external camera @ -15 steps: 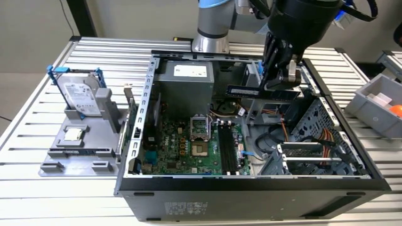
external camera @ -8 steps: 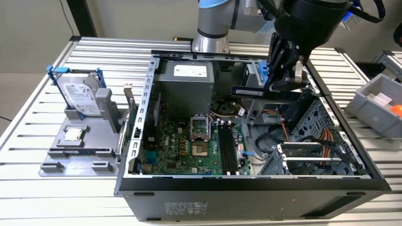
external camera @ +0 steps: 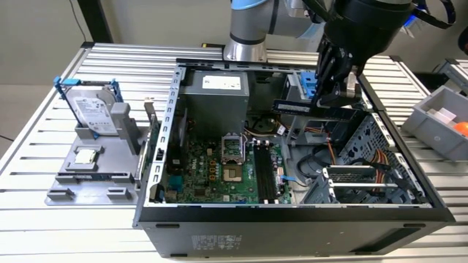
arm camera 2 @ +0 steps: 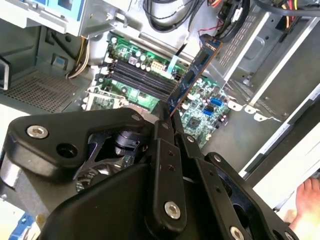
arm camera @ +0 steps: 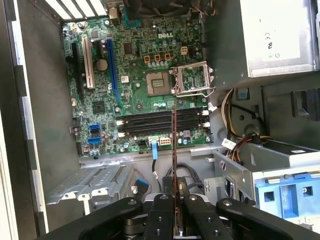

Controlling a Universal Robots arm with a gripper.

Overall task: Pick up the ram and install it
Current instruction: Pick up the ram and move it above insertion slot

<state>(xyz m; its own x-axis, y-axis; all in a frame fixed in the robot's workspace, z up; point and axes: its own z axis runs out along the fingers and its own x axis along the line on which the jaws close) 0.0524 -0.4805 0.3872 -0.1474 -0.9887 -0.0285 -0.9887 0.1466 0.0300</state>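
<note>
I have the ram (external camera: 294, 106) clenched in the gripper (external camera: 332, 101), which grips it near its middle. It hangs in the air over the open computer case (external camera: 292, 222), toward the exterior view's right, well above the motherboard (external camera: 212, 170). In the first wrist view the ram (arm camera: 174, 145) shows edge-on, with the black memory slots (arm camera: 160, 121) lying below it (no contact that I can see). Outside the case, at the exterior view's left, a hard drive (external camera: 95, 112) stands in a grey holder (external camera: 87, 181) on the worktop (external camera: 36, 235).
</note>
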